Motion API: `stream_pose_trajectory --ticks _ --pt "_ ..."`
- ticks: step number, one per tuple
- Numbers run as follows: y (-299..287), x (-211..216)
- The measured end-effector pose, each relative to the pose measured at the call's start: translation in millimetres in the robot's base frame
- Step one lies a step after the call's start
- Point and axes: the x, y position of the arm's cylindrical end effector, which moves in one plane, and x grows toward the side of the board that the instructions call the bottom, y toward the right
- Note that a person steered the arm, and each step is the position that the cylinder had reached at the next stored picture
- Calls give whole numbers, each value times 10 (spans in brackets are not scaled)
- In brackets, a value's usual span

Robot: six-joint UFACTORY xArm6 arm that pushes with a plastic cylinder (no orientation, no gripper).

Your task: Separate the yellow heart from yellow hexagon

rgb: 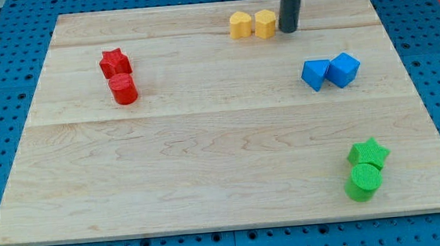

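At about 12 o'clock on the desk (207,155), the yellow heart (239,25) touches the yellow hexagon (266,23), with my tip (287,30) just at the hexagon's 3 o'clock side. There is no claw here, only a bare rod. To part the 2 cleanly, I judge it best to come around and push 1 block alone, since pushing toward 9 o'clock from here would drive both together.

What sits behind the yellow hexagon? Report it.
Only bare board shows behind the yellow hexagon. My tip stands at its right; the yellow heart touches its left. Nothing looks hidden.
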Motion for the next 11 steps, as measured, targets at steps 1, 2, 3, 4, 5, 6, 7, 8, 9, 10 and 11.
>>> stream_pose_trajectory --ticks 1,2,3,4,5,6,7,8,9,10,11 --pt "-76 -267" --pt "-279 -283" --pt "-608 -122" --pt "-1042 271" --pt "-683 350" --pt "-182 363" --pt "-624 621" --pt "-1481 696" --pt "-1574 390" --pt "-960 -66" --pt "-813 -143"
